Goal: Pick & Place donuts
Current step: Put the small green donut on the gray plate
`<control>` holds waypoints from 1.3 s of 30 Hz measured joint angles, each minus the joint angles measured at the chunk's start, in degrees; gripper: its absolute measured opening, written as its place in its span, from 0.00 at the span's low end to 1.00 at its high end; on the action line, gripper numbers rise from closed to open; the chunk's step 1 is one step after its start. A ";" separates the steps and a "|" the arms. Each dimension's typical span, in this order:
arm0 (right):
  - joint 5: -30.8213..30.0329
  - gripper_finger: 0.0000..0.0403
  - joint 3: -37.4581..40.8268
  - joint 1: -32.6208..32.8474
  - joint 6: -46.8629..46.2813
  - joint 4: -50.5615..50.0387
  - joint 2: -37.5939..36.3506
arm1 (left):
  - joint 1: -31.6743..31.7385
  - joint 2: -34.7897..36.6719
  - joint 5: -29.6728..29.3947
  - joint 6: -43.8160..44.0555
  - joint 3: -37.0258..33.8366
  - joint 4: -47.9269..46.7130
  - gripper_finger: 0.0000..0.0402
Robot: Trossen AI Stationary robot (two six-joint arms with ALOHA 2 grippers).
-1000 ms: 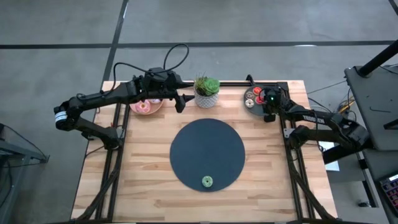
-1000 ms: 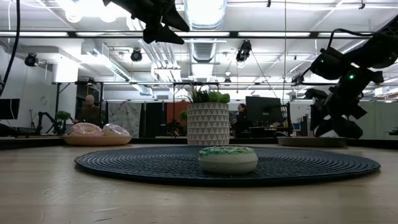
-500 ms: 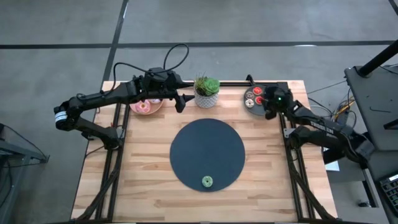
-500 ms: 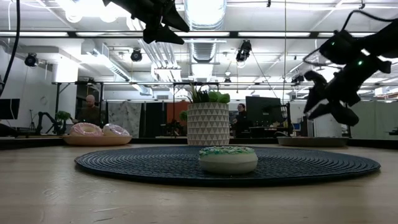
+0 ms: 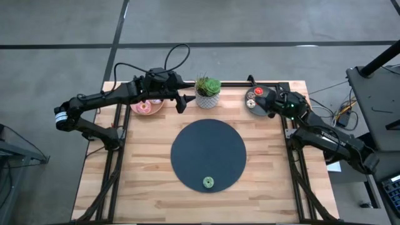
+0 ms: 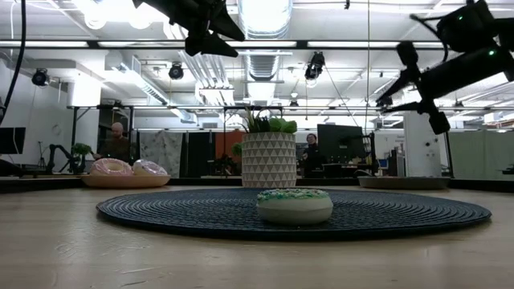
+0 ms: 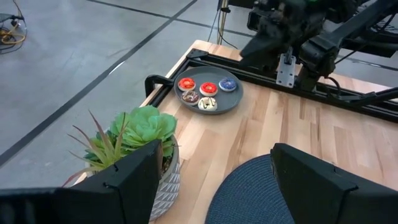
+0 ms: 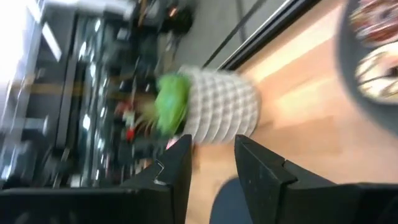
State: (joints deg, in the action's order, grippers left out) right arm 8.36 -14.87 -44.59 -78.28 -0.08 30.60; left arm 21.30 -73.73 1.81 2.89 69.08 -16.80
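While left end effector [image 5: 182, 103] waits wide open by potted plant [image 5: 207, 92], right end effector [image 6: 418, 95] has risen off grey plate [image 5: 252, 106], narrowly parted, seemingly empty; green donut [image 5: 208, 182] alone on dark mat [image 5: 208, 154]; pick likely missed.

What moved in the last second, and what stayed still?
The right gripper rose from just above the grey plate and swung up, away from it; no donut shows between its fingers. The left gripper kept hovering open near the potted plant. The green donut on the dark mat and the small donuts on the plate stayed put.
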 joint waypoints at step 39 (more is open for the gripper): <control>21.72 0.26 -12.52 15.47 11.24 15.32 -2.25 | -4.15 0.02 4.59 9.30 -0.02 -5.64 0.67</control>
State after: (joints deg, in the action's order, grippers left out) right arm 30.09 -27.40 -29.12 -67.04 15.25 28.35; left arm 17.15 -73.71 6.39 12.20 69.06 -22.44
